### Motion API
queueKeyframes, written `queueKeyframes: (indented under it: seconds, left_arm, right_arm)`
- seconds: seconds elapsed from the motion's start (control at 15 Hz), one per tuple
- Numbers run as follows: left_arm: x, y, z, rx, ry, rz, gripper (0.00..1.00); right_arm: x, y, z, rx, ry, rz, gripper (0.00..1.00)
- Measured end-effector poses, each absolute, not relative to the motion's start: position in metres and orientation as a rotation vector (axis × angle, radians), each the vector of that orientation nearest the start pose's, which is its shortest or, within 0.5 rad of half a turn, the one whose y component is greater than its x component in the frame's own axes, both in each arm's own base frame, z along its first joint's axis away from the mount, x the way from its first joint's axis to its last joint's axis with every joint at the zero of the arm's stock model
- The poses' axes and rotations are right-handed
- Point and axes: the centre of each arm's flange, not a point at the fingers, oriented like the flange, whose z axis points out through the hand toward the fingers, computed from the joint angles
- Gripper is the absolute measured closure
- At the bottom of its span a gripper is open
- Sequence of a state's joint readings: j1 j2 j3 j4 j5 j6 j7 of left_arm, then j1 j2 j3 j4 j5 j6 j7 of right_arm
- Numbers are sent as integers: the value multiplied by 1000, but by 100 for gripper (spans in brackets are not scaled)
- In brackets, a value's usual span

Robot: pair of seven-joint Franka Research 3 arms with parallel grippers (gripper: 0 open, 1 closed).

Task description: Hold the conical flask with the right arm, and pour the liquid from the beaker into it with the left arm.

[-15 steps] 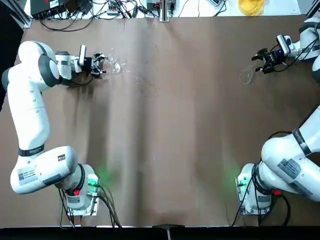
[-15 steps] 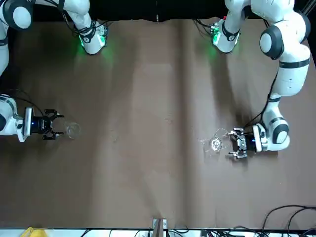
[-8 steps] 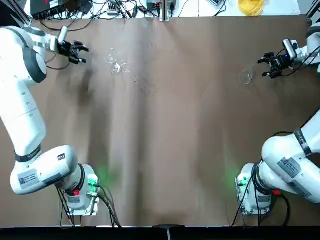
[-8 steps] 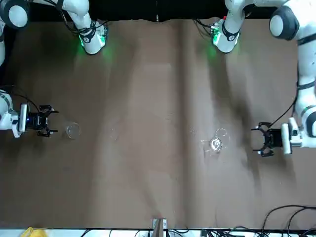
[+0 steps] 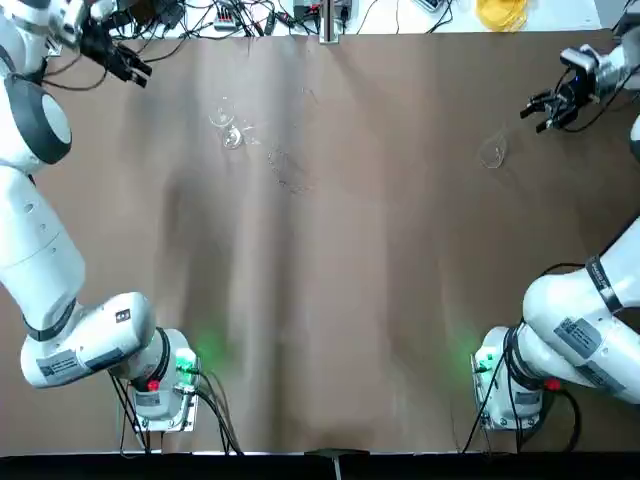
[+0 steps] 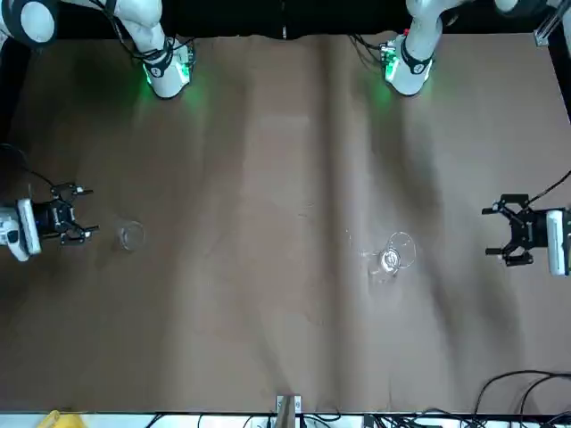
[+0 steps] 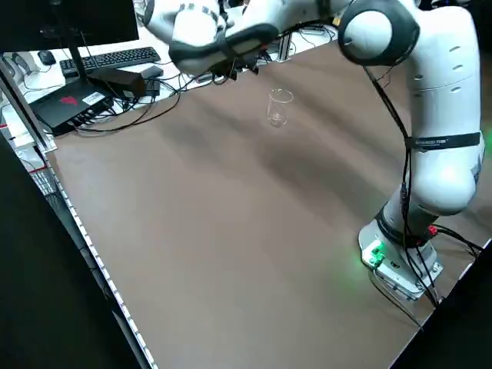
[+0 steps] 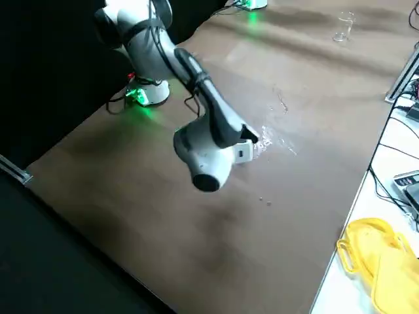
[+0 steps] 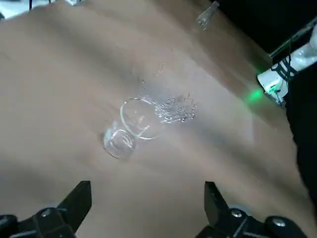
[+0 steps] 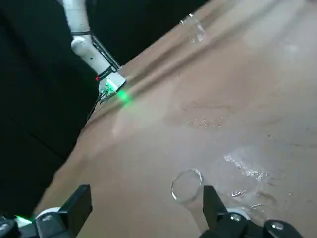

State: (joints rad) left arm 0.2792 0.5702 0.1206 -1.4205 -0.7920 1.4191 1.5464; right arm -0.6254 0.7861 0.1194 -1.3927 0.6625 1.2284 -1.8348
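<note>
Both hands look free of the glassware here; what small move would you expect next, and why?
Probably keep the left hand drawing clear of the beaker: its fingers are open, the beaker stands free on the table, and spilled drops lie beside it, so nothing seems left to grip there.

Clear beaker (image 6: 393, 257) is standing upright, apart from left claw (image 6: 492, 232); clear conical flask (image 6: 130, 235) is standing upright near right claw (image 6: 92, 210).
</note>
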Motion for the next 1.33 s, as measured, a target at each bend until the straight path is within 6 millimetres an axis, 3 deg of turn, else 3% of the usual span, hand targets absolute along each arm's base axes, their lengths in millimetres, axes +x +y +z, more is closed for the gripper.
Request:
queueKeyframes:
  seconds: [0.07,0.13,0.33,0.53,0.73,0.93,1.13,1.33]
  left_arm:
    - [637,155,386,2012,-1074,299,0]
    - [627,140,426,2114,-965,153,0]
    - [609,118,478,2303,-719,-79,0]
    - [594,100,515,2511,-429,-265,0]
    - [588,70,528,2704,-172,-432,0]
    - [588,25,528,2833,-56,-530,0]
    - [589,-7,529,2952,17,-561,0]
    - [597,-24,530,3022,-15,-443,0]
  right_arm:
    - [589,-240,256,-1644,-1112,-352,0]
    - [607,-219,273,-1716,-1044,-243,0]
    - [634,-177,295,-1819,-930,-75,0]
    - [656,-138,321,-1923,-819,59,0]
    - [669,-114,350,-2015,-754,119,0]
    - [676,-97,384,-2170,-679,180,0]
    - [679,-72,436,-2337,-636,173,0]
    - [673,-43,496,-2495,-575,151,0]
